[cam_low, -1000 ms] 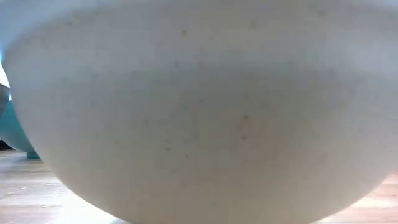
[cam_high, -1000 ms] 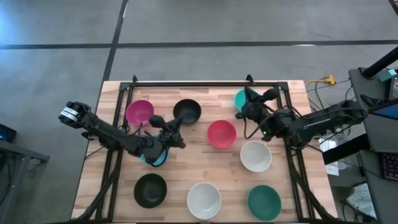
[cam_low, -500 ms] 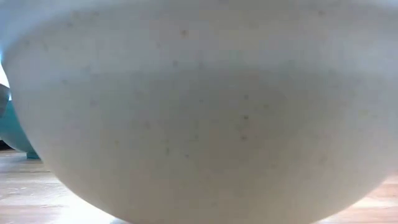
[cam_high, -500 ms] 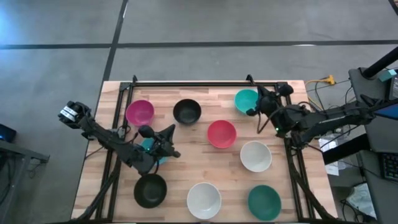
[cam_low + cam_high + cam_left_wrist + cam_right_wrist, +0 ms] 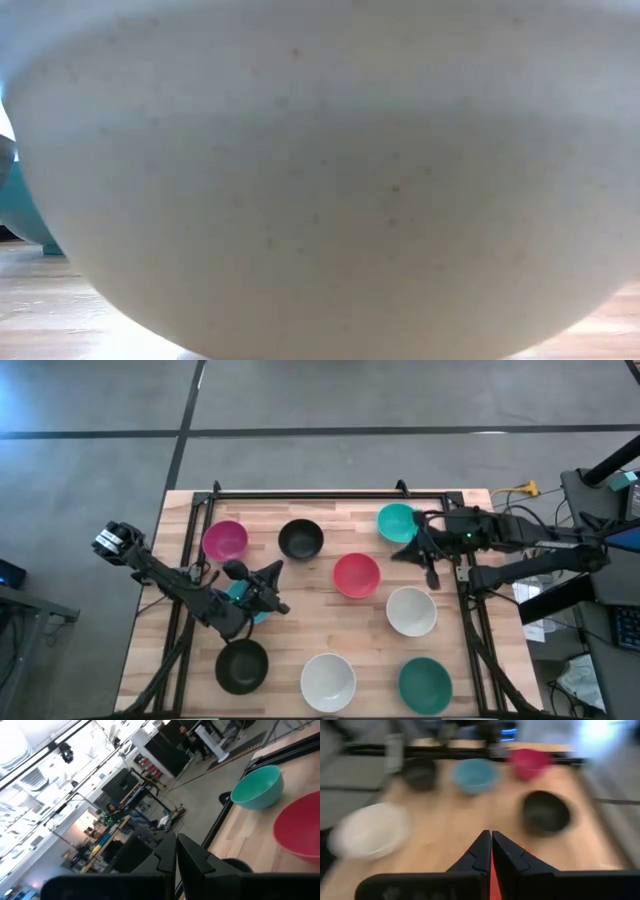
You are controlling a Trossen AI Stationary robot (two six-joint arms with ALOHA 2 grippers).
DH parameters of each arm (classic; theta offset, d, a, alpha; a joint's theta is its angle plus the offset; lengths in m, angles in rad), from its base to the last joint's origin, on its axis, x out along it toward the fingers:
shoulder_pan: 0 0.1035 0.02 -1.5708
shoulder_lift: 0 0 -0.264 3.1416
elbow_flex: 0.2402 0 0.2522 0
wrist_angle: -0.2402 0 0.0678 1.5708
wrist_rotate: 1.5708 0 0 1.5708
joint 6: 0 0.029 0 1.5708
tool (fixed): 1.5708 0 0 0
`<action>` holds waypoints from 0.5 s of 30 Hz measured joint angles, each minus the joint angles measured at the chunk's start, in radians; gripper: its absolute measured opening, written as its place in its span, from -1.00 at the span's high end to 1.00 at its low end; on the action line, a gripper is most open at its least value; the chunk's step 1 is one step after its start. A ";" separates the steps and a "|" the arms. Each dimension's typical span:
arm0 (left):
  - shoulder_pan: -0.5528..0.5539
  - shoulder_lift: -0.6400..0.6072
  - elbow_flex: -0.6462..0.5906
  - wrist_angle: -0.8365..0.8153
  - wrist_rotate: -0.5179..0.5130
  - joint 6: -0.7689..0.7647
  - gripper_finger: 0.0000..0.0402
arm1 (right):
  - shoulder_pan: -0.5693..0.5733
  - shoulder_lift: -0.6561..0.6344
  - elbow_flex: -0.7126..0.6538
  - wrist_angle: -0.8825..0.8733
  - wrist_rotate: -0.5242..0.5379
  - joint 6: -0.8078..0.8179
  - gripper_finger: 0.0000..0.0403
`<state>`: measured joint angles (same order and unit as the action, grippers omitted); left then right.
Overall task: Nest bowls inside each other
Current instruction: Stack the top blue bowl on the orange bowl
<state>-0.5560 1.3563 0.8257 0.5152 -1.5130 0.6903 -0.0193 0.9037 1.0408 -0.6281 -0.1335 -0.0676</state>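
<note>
Nine plastic bowls lay unnested, all apart around round red plastic bowl. Right gripper beside it, left gripper opposite, fingers closed, empty. Risk: knocking bowl sideways.

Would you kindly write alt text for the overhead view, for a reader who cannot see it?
Nine bowls sit apart on a wooden table, none nested. The left gripper is over the light blue bowl; the right gripper is beside the teal bowl.
</note>
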 joint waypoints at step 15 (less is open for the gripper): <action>0.006 -0.085 -0.058 -0.010 0.242 -0.041 1.00 | -0.001 0.224 0.016 -0.288 0.082 0.046 0.96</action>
<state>-0.5495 1.2710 0.7678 0.5049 -1.2708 0.6489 -0.0200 1.1276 1.0564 -0.9163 -0.0512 -0.0221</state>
